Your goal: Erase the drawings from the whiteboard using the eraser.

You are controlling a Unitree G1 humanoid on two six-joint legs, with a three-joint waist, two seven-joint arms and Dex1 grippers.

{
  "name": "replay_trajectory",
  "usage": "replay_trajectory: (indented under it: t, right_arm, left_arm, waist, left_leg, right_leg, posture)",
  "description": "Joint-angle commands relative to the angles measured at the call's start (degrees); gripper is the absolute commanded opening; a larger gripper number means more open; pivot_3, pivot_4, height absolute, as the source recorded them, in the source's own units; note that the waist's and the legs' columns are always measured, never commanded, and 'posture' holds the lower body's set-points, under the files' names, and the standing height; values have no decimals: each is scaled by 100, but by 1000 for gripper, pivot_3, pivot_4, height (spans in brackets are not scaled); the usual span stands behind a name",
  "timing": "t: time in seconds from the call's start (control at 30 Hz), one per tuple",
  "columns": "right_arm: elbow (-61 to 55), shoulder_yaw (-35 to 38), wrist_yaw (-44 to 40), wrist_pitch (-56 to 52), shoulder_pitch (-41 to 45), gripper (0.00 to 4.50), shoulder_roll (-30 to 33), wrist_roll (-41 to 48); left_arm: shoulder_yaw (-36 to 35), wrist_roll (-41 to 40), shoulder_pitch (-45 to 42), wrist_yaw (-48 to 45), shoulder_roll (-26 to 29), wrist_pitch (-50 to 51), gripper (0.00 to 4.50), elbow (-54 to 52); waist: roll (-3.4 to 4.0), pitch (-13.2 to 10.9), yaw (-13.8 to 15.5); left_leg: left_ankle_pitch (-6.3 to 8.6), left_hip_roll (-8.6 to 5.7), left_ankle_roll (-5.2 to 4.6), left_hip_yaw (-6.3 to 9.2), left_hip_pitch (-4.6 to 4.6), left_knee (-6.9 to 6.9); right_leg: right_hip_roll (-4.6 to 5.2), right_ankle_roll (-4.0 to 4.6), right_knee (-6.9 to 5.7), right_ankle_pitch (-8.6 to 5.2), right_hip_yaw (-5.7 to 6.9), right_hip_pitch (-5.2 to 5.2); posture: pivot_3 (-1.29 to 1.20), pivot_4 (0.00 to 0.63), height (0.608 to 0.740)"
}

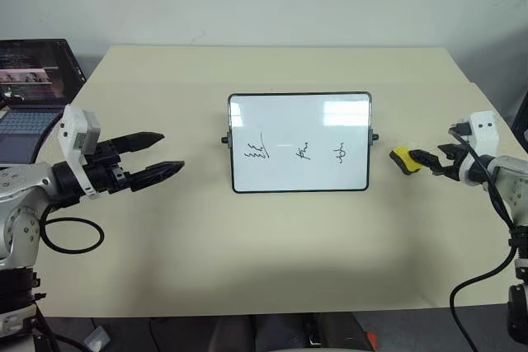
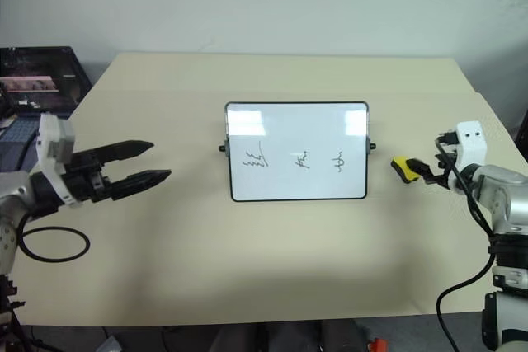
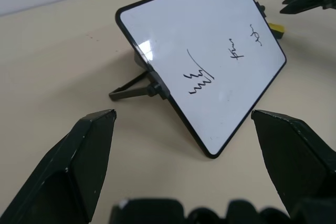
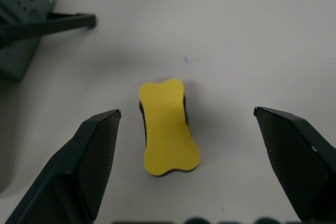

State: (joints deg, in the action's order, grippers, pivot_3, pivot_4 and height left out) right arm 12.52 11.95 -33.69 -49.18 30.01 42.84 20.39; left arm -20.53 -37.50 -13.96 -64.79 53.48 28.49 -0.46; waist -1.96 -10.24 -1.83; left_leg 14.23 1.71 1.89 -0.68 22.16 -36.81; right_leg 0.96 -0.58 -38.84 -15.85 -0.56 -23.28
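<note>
1. Standing near the middle of the head view, the whiteboard (image 1: 299, 143) is propped on the beige table (image 1: 272, 269), its black frame leaning back and small knobs showing on both side edges.
2. The drawings (image 1: 299, 152), three black scribbles, run in a row across the lower half of the board: a zigzag at the left, a small mark in the middle, a squiggle at the right.
3. The eraser (image 1: 404, 159), yellow with a dark base, lies on the table at the right of the frame, just beside the board's right edge but apart from it.
4. The right gripper (image 1: 431, 160) sits at the right edge of the frame, its fingers spread and their tips close to the eraser, holding nothing.
5. The left gripper (image 1: 165, 154) is at the left of the frame, pointing toward the board with its fingers parted and empty, well apart from the board.
6. A laptop (image 1: 29, 92) shows at the upper left edge of the frame, beyond the table.
7. In the left wrist view, the board's stand leg (image 3: 131, 88) rests on the table behind it, and the two black fingers (image 3: 73, 163) stand wide at the lower corners.
8. In the right wrist view, the eraser's bone-shaped yellow top lies in the middle of the frame between the two spread fingers (image 4: 84, 161), touching neither.
</note>
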Motion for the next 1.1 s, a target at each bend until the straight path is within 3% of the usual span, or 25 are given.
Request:
replay_trajectory:
  t: [0.03, 1.1]
  right_arm:
    - [-187, -17, 11, -70, 224, 4455, -47, 39]
    - [1287, -710, -201, 576, 907, 4455, -334, -676]
  left_arm:
    - [-207, -106, -83, -95, 104, -1, 4500, -107]
    - [-420, -114, 247, 195, -56, -31, 4500, -318]
  waist:
    - [0, 0, -1]
    - [0, 0, 0]
  left_leg:
    - [0, 0, 0, 0, 0, 0]
    - [1, -1, -2, -1, 2, -1]
  right_leg:
    - [0, 0, 0, 0, 0, 0]
    - [0, 4, 2, 2, -1, -1]
  posture:
    - [0, 150, 740]
    - [0, 150, 740]
